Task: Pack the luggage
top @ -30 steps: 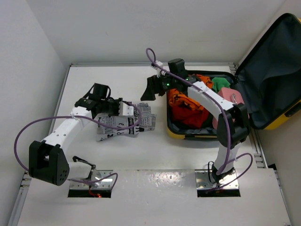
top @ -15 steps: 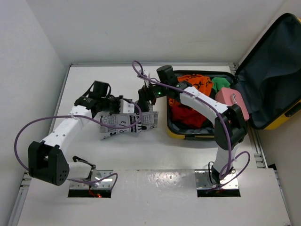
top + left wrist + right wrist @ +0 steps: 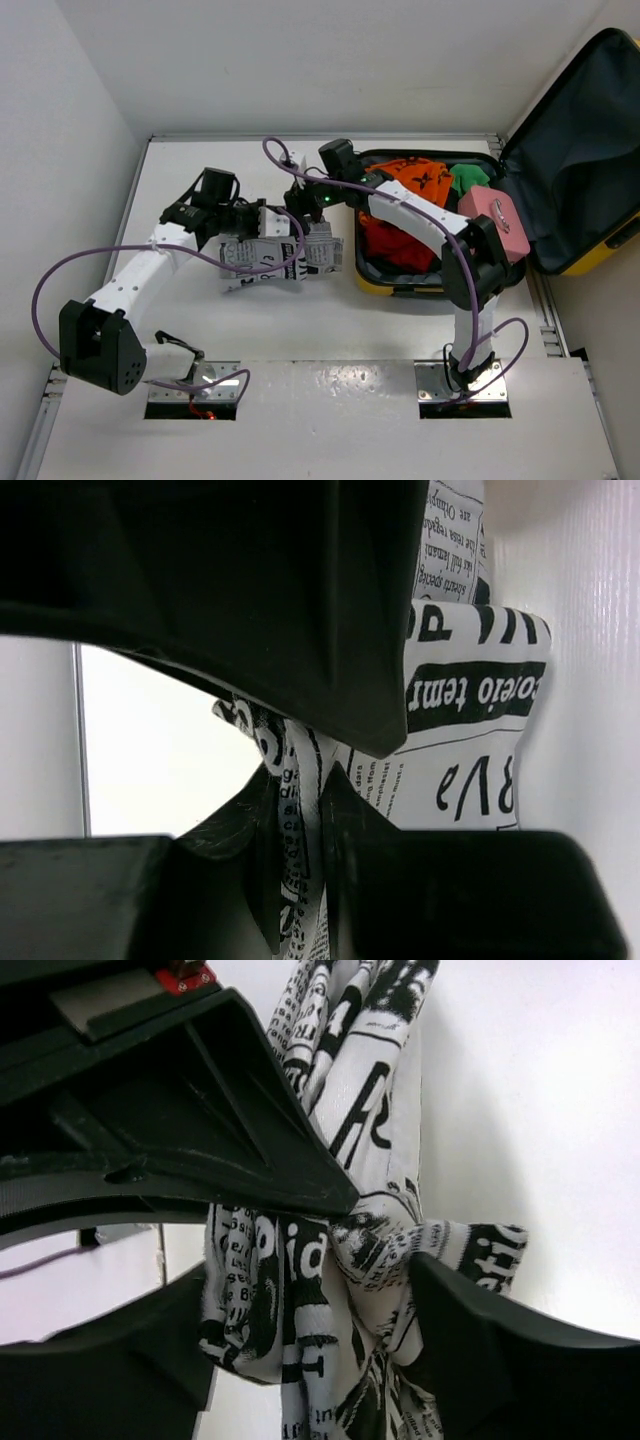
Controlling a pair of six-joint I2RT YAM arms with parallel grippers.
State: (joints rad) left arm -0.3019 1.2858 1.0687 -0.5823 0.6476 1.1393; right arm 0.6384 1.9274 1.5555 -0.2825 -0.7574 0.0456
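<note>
Yellow hard-shell luggage (image 3: 580,150), one item: lies open at the right side of the white table (image 3: 180,170). The base shell sits flat with its opening facing up. The grey-lined lid stands raised from the right edge and leans away to the right. In the top view the base looks about as wide as it is deep, so its long axis cannot be told.

Contents of base shell, counted as seen:
- orange garment (image 3: 415,180), one, at the far side
- red garment (image 3: 400,240), one, at the near left
- green garment (image 3: 468,178), one, in the far right corner
- small pink case (image 3: 495,215), one, along the right side by the lid, partly hidden behind the right arm

Newspaper-print cloth (image 3: 275,258), one: white with black lettering. It hangs bunched over the table just left of the luggage, outside it, and is held from above by the left arm only.

Left gripper (image 3: 250,220): jaws pressed together on a narrow fold of the cloth near the middle of its top edge. The left wrist view shows the fabric squeezed between the black fingers (image 3: 250,600).

Right gripper (image 3: 305,205): reaches left from above the luggage. Its fingers (image 3: 200,1110) are closing around a gathered bunch at the cloth's right top corner.

Purple cables, two, one looped along each arm.
</note>
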